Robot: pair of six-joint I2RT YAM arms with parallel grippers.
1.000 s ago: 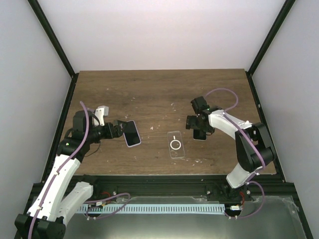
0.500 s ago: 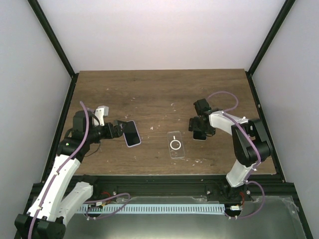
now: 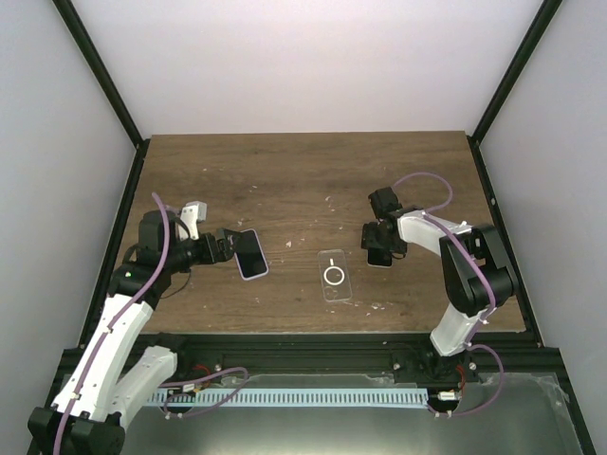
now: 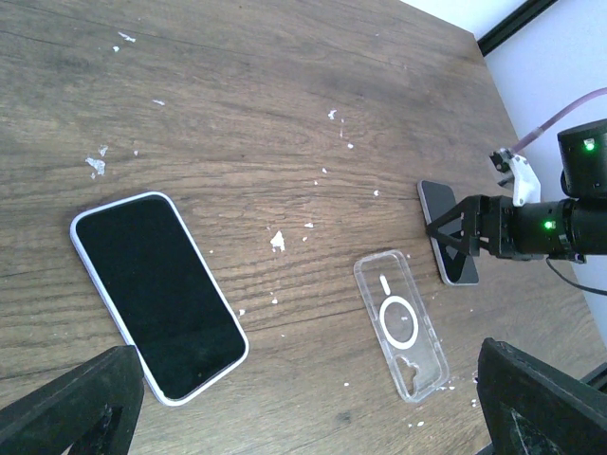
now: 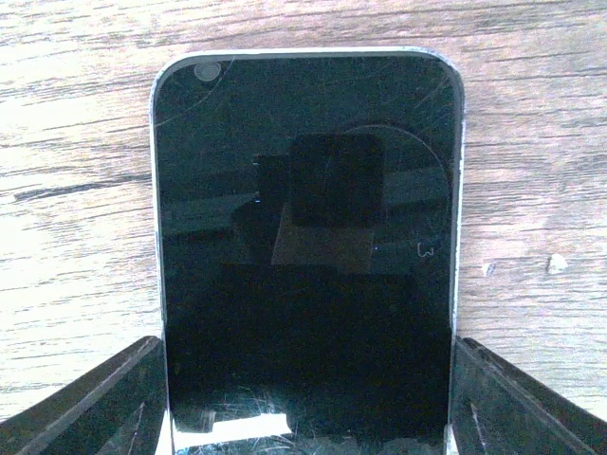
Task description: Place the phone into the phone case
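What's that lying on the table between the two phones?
A clear phone case with a white ring lies between the white-edged phone and the dark phone. The left wrist view shows it best, and the top view shows it too.

Your left arm (image 3: 109, 327) reaches forward, then bends to the right at the wrist, so your left gripper (image 3: 226, 246) points toward the middle and sits high. Its fingers (image 4: 71, 408) stand wide apart and hold nothing. Your right arm (image 3: 432, 232) is folded sharply at the elbow, and your right gripper (image 3: 377, 248) points down, low over the table. Its fingers (image 5: 95, 398) are apart; they grip the dark phone.
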